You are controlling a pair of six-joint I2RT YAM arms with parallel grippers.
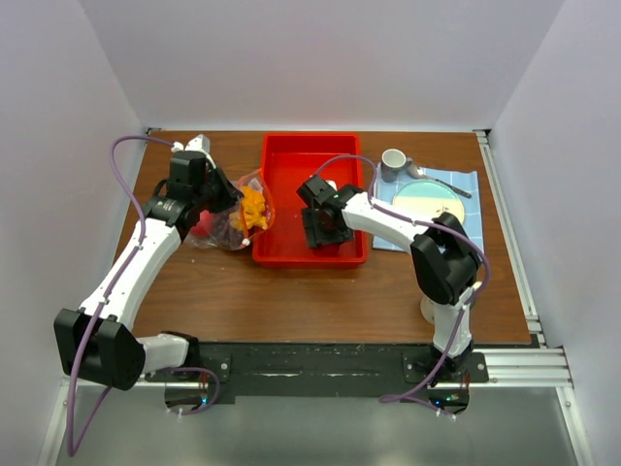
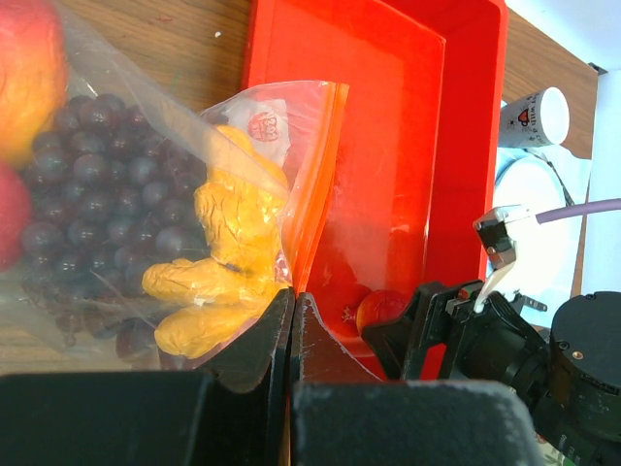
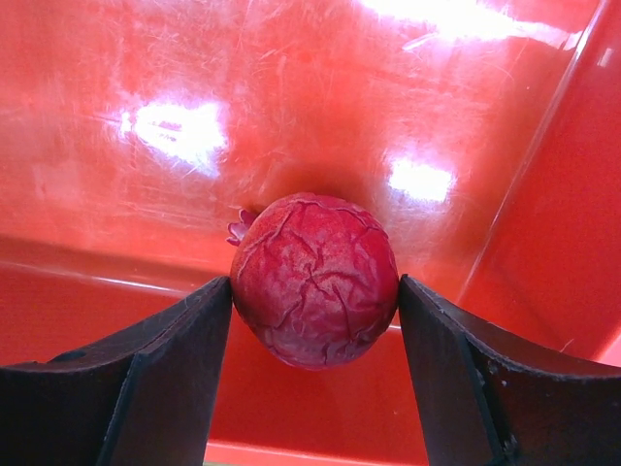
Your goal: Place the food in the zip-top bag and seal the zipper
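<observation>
The clear zip-top bag (image 1: 236, 216) lies on the table left of the red tray (image 1: 291, 155). In the left wrist view the bag (image 2: 146, 116) holds dark purple grapes (image 2: 97, 165), the lumpy yellow-orange cluster (image 2: 223, 252) and red fruits (image 2: 12, 209). Its orange-red zipper (image 2: 315, 184) stands beside the tray wall. My left gripper (image 2: 291, 296) is shut on the bag's mouth edge; it also shows in the top view (image 1: 225, 199). My right gripper (image 3: 315, 291) is inside the tray (image 3: 291, 97), both fingers touching a round red fruit (image 3: 315, 267). The right gripper also shows in the top view (image 1: 320, 231).
A white mug (image 1: 393, 163), a pale plate (image 1: 430, 201) and a spoon (image 1: 444, 182) sit on a blue cloth (image 1: 473, 180) right of the tray. The tray's walls enclose my right gripper. White walls surround the table.
</observation>
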